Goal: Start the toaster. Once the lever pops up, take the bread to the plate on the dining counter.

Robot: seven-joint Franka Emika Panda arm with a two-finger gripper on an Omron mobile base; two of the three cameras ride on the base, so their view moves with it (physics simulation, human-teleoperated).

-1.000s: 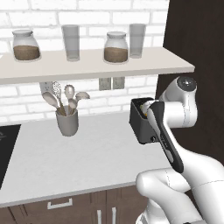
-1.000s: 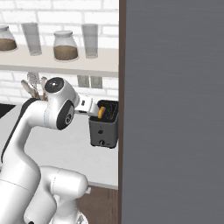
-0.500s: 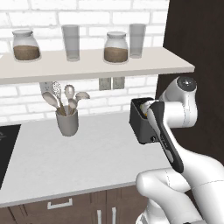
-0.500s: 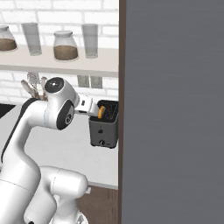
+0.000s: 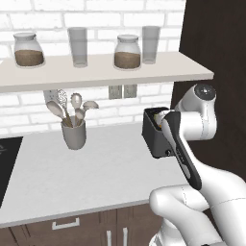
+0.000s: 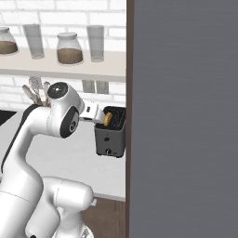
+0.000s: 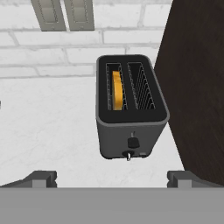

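Note:
The dark toaster (image 7: pixel 131 109) stands on the pale worktop against a dark cabinet side, and the hand view looks down on it. The golden bread (image 7: pixel 117 91) sits in its left slot, and the other slot holds nothing. The lever (image 7: pixel 133 142) and a small pale knob (image 7: pixel 128 154) are on its narrow near face. My gripper (image 7: pixel 112 179) hovers above and in front of the toaster, open, its fingertips (image 7: pixel 41 178) wide apart and holding nothing. In the left base view my forearm covers part of the toaster (image 5: pixel 153 137). The plate and the dining counter are out of view.
A grey utensil holder (image 5: pixel 73 133) with spoons stands at the back left of the worktop (image 5: pixel 96 168). A shelf (image 5: pixel 96 72) with jars and glasses hangs above. A tall dark cabinet (image 7: pixel 197 87) flanks the toaster's right side. A black hob edge (image 5: pixel 6 161) lies far left.

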